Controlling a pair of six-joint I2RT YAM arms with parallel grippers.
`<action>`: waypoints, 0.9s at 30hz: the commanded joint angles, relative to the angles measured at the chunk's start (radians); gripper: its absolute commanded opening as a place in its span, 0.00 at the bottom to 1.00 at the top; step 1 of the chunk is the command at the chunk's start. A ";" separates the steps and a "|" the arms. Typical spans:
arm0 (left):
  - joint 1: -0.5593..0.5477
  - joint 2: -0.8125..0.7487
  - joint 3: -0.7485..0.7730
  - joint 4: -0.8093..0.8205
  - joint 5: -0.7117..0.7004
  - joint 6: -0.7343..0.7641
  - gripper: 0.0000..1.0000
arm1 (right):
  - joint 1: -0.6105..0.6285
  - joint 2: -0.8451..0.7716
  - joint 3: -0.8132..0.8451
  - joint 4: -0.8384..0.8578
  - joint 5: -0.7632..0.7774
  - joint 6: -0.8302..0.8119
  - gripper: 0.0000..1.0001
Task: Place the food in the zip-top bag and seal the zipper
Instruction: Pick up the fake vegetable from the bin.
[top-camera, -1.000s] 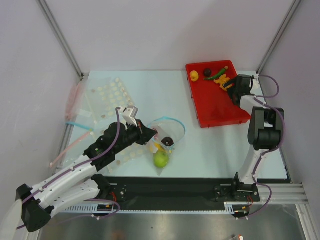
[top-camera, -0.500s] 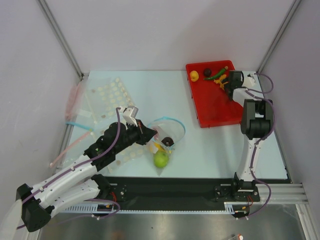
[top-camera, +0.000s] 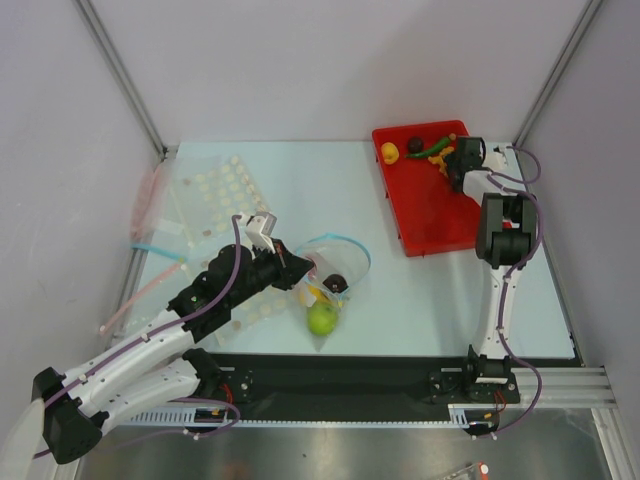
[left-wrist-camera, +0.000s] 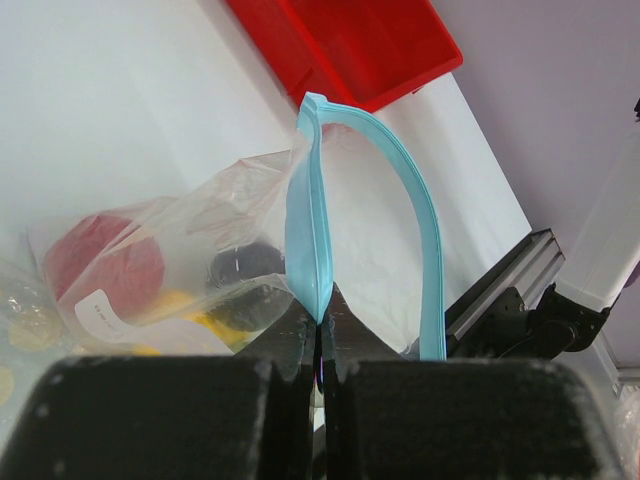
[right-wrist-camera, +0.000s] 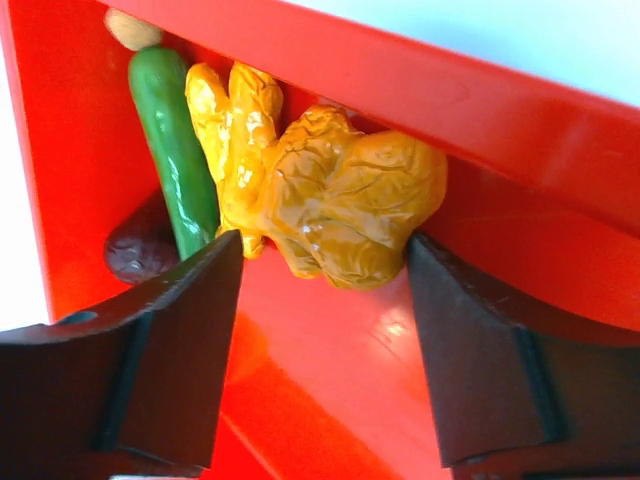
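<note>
In the overhead view, the left gripper is pinching the mouth of the zip-top bag, which is lying on the table near the middle of its near edge, its light-blue zipper standing up in an open loop. A dark purple ball is sitting inside the clear plastic, and a green apple is lying at the bag's near end; whether it is inside I cannot tell. At the far right, the right gripper is reaching into the far end of the red tray, where a yellow piece, a dark ball, a green chili and an orange bunch are lying. Clear bags with pink strips are lying at the left edge of the table. In the left wrist view, the jaws are pressing tight together on one side of the zipper, with the other side arching free to the right; a red piece, a dark purple ball and a yellow bit are showing through the bag. In the right wrist view, the right gripper is standing wide, its fingers flanking the orange bunch closely on either side without clamping it. The bunch is resting against the tray wall, with the green chili touching its left side and a dark piece beside it.
</note>
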 joint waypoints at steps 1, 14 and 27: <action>-0.003 0.003 0.035 0.014 -0.007 0.005 0.00 | -0.026 0.056 0.043 -0.034 -0.038 0.049 0.69; -0.003 -0.002 0.035 0.014 -0.007 0.005 0.00 | -0.019 -0.095 -0.107 0.114 0.015 -0.130 0.04; -0.003 0.000 0.035 0.014 -0.006 0.005 0.00 | -0.017 -0.356 -0.362 0.196 0.008 -0.199 0.00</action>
